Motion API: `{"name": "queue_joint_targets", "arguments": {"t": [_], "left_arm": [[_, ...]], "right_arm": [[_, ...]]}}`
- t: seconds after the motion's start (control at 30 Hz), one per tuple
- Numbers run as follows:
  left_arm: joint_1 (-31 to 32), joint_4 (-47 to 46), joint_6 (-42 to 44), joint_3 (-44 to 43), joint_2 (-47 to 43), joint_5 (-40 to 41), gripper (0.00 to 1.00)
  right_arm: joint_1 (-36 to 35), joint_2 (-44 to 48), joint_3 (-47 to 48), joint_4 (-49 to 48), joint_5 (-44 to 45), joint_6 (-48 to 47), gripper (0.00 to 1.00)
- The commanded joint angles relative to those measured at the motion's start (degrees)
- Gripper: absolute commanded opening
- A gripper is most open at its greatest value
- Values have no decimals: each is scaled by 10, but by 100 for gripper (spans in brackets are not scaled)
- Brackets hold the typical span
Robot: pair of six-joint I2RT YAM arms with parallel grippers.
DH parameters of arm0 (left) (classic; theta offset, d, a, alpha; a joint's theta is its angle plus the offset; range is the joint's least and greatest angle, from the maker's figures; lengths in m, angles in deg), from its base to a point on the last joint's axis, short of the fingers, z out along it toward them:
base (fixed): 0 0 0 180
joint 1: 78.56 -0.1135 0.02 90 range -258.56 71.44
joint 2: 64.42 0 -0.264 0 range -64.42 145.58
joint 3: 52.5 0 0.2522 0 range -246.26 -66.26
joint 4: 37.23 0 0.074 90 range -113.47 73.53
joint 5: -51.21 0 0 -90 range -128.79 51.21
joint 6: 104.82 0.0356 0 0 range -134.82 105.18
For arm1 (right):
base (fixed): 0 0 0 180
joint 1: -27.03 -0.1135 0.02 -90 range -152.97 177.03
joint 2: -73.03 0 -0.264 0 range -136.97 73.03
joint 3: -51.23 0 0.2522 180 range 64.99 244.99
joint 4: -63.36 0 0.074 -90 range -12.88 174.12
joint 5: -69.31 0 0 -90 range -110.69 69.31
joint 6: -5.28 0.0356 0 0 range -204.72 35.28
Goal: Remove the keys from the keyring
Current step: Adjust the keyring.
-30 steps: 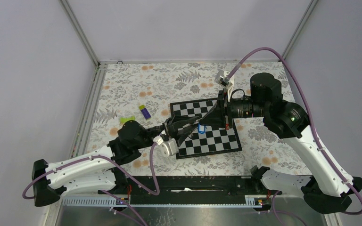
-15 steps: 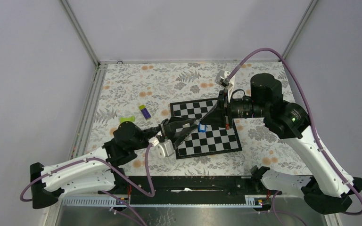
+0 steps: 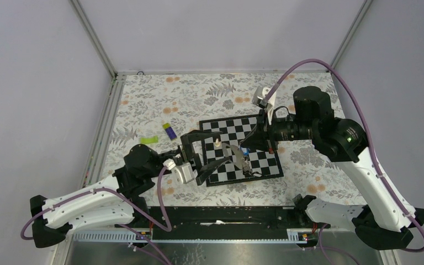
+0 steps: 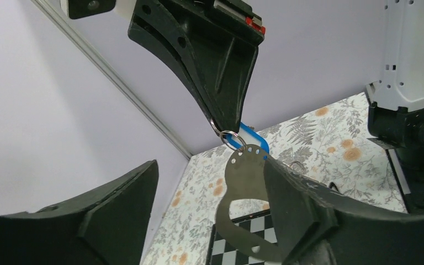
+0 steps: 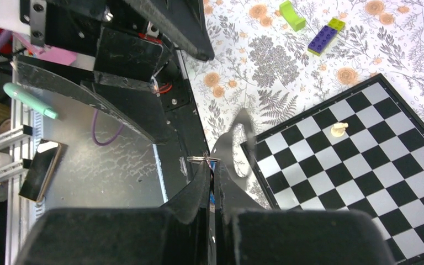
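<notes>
My right gripper (image 5: 210, 167) is shut on the keyring, pinching it where the metal ring (image 5: 204, 159) meets the bright-blue carabiner (image 4: 252, 145). The grey-brown metal tool hangs down from there over the chessboard (image 3: 265, 165). My left gripper (image 4: 210, 165) stands open around the tool, whose edge lies against the right-hand finger (image 4: 314, 215). From above, the right gripper (image 3: 247, 148) holds the clip over the board and the left gripper (image 3: 216, 149) gapes beside it. Thin silvery bits under the clip (image 3: 246, 165) may be the keys; I cannot tell for sure.
A pale chess pawn (image 5: 339, 129) stands on the chessboard (image 5: 364, 165). A lime-green piece (image 5: 291, 14) and a purple-and-yellow stick (image 5: 327, 34) lie on the flowered cloth left of the board. The black base rail (image 3: 226, 216) runs along the near edge.
My left gripper has opened wide and drawn back slightly to the left, letting go of the keyring. The metal tool now dangles from the right gripper, which has barely moved.
</notes>
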Motion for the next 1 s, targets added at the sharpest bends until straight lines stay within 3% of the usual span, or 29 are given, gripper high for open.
{"name": "queue_joint_targets", "arguments": {"t": [0.0,0.07,0.1,0.33,0.63,0.97], "left_arm": [[1,-15,-70,-4,-3,3,85],[1,-4,-91,-13,3,15,98],[1,3,-100,-18,8,20,99],[1,33,-147,-48,31,6,99],[1,84,-199,-111,79,52,99],[1,50,-223,-111,82,26,99]], "right_arm": [[0,-7,28,35,30,-65,0],[1,-13,35,47,48,-83,0],[0,-16,39,52,54,-91,0],[0,-26,64,75,85,-137,0],[0,30,0,-3,43,-184,0],[0,27,8,11,7,-237,0]]}}
